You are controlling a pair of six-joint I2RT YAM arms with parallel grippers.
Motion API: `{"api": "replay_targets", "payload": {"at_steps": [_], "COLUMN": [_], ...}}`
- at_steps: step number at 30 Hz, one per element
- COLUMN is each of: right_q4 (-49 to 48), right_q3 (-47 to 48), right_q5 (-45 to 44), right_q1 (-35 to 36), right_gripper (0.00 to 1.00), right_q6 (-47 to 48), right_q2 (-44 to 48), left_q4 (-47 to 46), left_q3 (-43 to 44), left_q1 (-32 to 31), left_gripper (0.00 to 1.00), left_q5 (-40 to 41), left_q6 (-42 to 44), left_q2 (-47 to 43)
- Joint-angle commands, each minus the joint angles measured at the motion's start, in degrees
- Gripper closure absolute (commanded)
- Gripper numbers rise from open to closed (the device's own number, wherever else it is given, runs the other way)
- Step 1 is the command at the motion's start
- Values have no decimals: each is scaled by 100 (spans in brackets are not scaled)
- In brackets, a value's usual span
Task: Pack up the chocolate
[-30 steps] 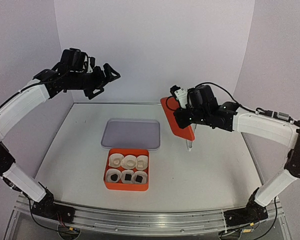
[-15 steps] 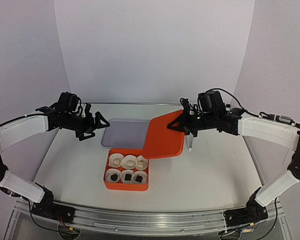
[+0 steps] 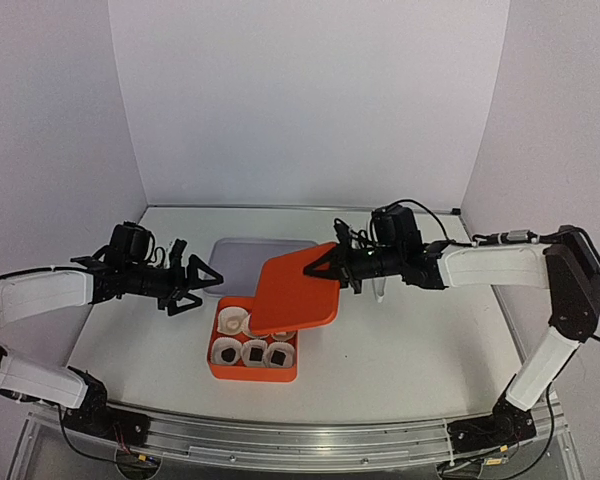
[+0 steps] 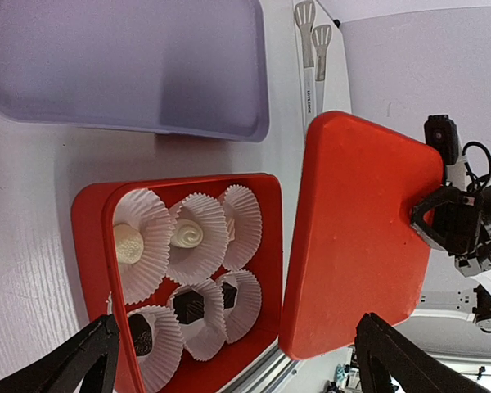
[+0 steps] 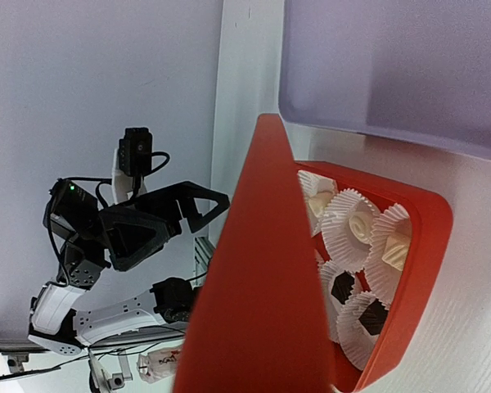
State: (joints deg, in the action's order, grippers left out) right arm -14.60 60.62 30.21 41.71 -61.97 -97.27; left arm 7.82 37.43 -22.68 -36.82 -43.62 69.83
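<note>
The chocolate sits in white paper cups inside the orange box (image 3: pixel 218 373): cream-white pieces (image 4: pixel 190 233) in the far row, dark pieces (image 4: pixel 190 304) in the near row. My right gripper (image 3: pixel 338 264) is shut on the far right corner of the orange lid (image 3: pixel 296 291). The lid hangs tilted over the box's right side and hides part of the far row in the top view. In the right wrist view the lid (image 5: pixel 262 311) fills the middle, with the cups (image 5: pixel 360 225) beside it. My left gripper (image 3: pixel 195 285) is open, left of the box, holding nothing.
A lilac tray (image 3: pixel 265 262) lies just behind the box. White tongs (image 3: pixel 378 288) lie on the table to the right of the tray, under my right arm. The metal rail (image 3: pixel 280 440) runs along the near edge.
My right arm swung the lid from upright at the back right down and left, over the box. My left arm dropped from high at the back to lower above the table beside the box.
</note>
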Motion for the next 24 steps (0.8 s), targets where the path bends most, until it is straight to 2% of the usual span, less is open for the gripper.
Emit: {"api": "replay_targets", "payload": {"at_steps": [1, 7, 24], "right_q4": [-1452, -1586, -2306], "right_q3": [82, 108, -559], "right_q5": [457, 542, 470], "right_q1": [197, 360, 468], "right_gripper": [99, 97, 94], "right_q6": [-705, -650, -733], "right_q2": [-596, -979, -1073], "left_q4": [-745, -1099, -905], "left_q3": [-131, -147, 18], "left_q1": [-132, -228, -238], "left_gripper": [0, 0, 0], "left_q5": [-277, -311, -291], "left_q6": [-103, -79, 162], "left_q2": [161, 482, 981]}}
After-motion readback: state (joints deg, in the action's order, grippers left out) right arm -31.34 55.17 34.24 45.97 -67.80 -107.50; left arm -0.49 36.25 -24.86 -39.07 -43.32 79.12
